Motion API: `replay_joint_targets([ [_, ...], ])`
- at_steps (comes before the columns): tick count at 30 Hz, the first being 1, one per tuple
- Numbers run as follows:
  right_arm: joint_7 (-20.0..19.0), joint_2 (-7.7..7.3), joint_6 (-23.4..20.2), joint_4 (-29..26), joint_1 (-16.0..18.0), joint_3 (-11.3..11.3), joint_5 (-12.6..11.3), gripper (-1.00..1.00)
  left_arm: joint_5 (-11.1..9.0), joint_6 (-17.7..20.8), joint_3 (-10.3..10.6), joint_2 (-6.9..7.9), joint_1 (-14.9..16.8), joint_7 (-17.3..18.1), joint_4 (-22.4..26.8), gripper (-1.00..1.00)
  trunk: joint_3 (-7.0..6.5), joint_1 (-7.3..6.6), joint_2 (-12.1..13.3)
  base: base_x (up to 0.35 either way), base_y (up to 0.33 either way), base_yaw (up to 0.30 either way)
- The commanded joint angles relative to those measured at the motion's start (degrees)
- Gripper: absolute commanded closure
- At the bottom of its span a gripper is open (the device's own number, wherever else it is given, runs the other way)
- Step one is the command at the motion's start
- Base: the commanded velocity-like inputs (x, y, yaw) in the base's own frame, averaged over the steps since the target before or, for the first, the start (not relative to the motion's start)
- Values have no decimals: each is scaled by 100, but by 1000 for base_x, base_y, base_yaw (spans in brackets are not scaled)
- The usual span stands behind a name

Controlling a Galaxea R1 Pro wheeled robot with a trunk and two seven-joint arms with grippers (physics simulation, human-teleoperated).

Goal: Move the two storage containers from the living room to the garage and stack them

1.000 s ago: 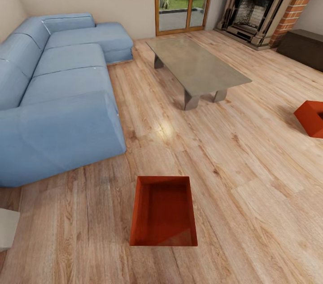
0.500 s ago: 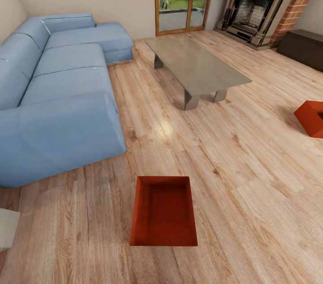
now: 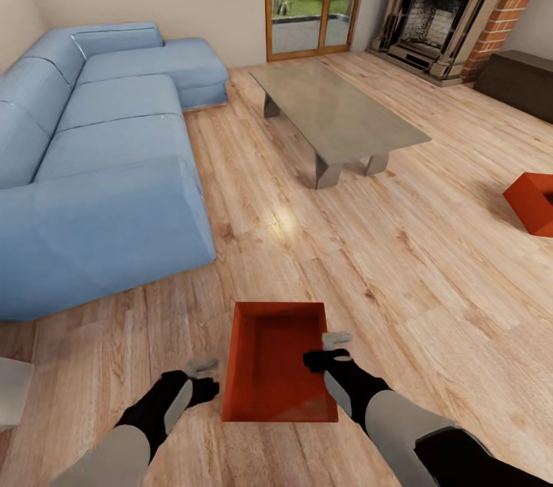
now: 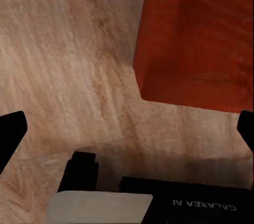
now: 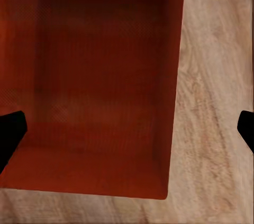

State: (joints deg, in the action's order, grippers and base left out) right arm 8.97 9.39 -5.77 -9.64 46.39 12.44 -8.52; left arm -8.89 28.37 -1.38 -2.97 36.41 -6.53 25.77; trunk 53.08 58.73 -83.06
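One red-orange storage container [image 3: 269,372] stands open-topped on the light wood floor of the living room, right in front of me. The other storage container [image 3: 534,203] lies at the far right, cut off by the frame edge. My left gripper [image 3: 203,378] hovers open over the floor just beside the near container's left wall [image 4: 196,38], apart from it. My right gripper [image 3: 326,349] is open above the container's right rim. In the right wrist view its fingers straddle that wall over the bin [image 5: 95,75], with nothing gripped.
A blue corner sofa [image 3: 100,157] fills the left side. A grey low table [image 3: 338,118] stands ahead, with a brick fireplace [image 3: 445,18] and a dark cabinet [image 3: 522,84] behind it on the right. A pale object [image 3: 9,391] sits at the left edge.
Both arms have come up into the head view from the bottom and now flank the near container. The containers and the camera have not moved.
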Motion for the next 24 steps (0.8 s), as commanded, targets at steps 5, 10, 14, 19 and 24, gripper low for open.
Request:
replay_joint_targets([
  [5,33,-51,457,88,49,36,-74,-100,-3,-1004,9,-189,221,-41,-285,-100,5,0,-2,0,0,0],
  [10,-21,-132,940,551,53,32,-84,-100,281,-1308,40,-447,250,-74,-471,-100,5,0,-2,0,0,0],
  [14,-47,-160,996,873,54,31,-80,-100,450,-1476,41,-558,252,-324,-476,-100,5,0,-2,0,0,0],
  [19,-86,-165,1009,976,56,32,-78,-100,495,-1794,47,-566,252,-414,-512,-100,5,0,-2,0,0,0],
  [24,-108,-187,1057,1003,59,36,-56,-100,505,-1823,50,-552,252,-423,-511,-100,5,0,-2,0,0,0],
])
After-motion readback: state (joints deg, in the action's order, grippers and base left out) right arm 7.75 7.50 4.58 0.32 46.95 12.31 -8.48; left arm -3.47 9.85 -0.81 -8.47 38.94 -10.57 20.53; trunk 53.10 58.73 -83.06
